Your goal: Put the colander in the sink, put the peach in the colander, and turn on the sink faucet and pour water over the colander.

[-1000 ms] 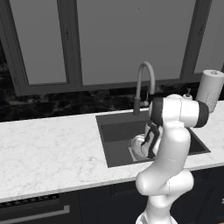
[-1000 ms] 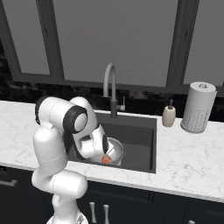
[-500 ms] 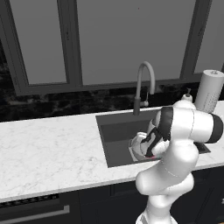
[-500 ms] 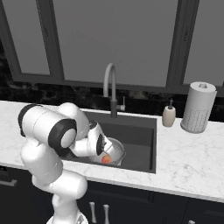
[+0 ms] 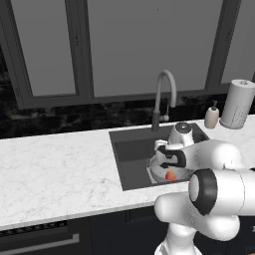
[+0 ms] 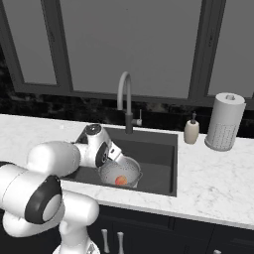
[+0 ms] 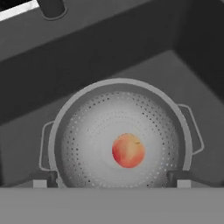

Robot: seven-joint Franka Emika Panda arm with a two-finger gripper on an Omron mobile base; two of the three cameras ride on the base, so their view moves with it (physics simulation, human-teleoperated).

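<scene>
Hovering gripper (image 7: 112,181): fingers spread wide, empty, above the colander (image 7: 87,127).
Peach (image 7: 128,150): resting free at the colander's bottom.
Sink (image 6: 158,163): holds the colander near its front.
Sink faucet (image 6: 126,99): off, behind.
Risk: reaching for the lever, the arm could clip the colander and shift it from under the spout.

In the left base view the arm's white links cover the sink's (image 5: 130,149) front right corner and the colander's back and right parts; the peach (image 5: 171,175) peeks out. The gripper there is visible above the colander. In the right base view the gripper hides the colander's (image 6: 128,170) upper left rim. In the hand view the fingertips (image 7: 43,178) barely show, and the faucet (image 7: 51,7) is cut off by the top edge.
</scene>
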